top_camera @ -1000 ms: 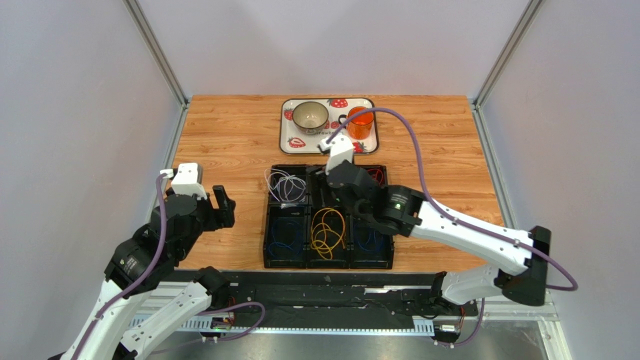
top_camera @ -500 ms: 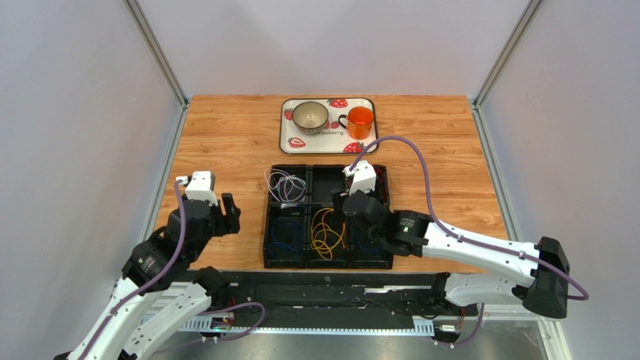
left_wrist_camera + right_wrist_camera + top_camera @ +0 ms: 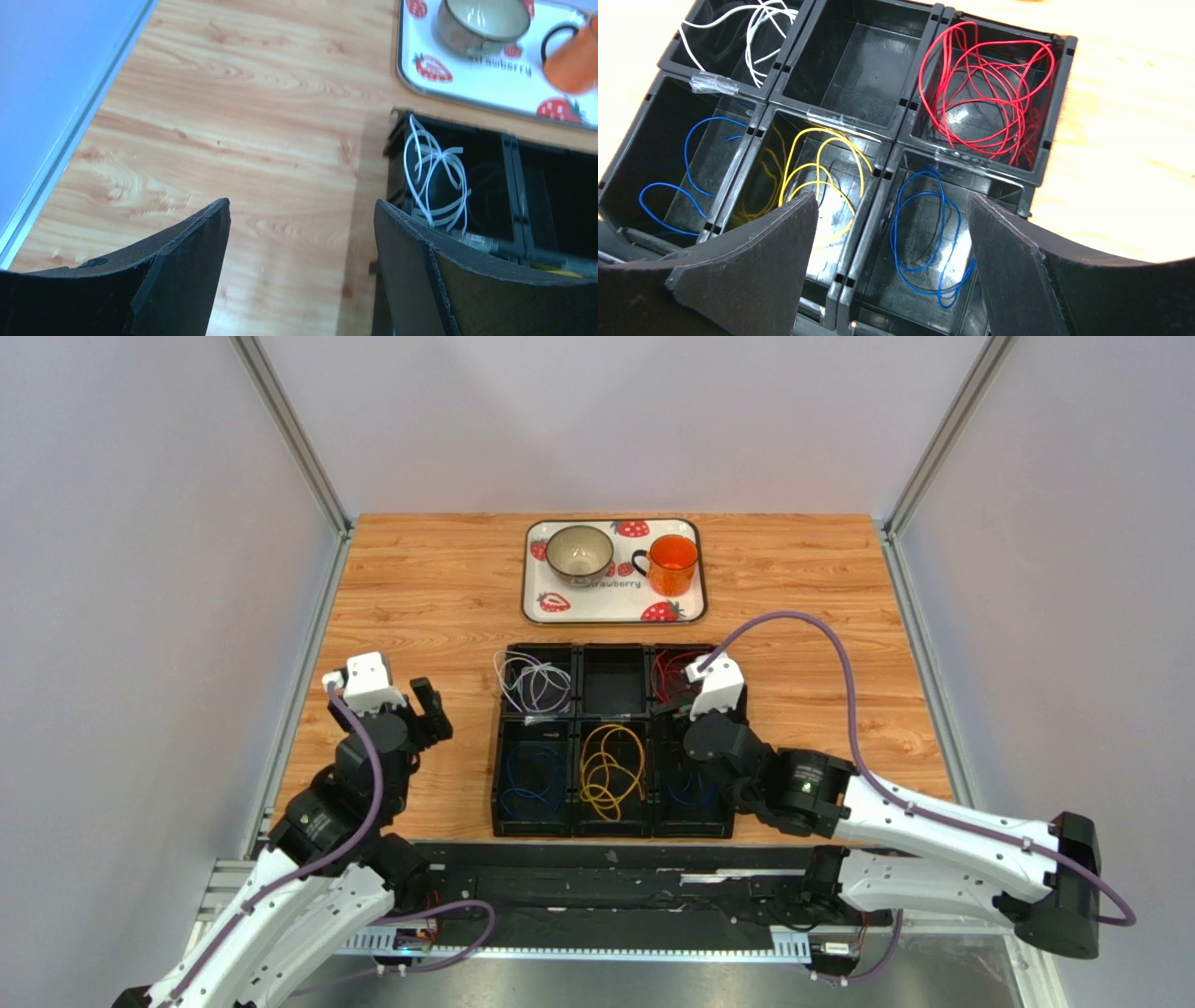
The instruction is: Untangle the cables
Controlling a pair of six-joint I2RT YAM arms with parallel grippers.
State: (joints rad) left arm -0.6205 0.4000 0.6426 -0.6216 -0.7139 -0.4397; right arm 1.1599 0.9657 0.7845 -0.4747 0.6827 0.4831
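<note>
Cables lie as thin, glossy loops in a black plastic six-cell bin on the wood-grain tabletop: white wire far left, red coil far right, yellow loops near middle, blue wires either side of it. Right tool hangs above the near cells, jaws spread wide and empty. Left tool, equally wide and empty, sits over bare wood left of the bin.
</note>
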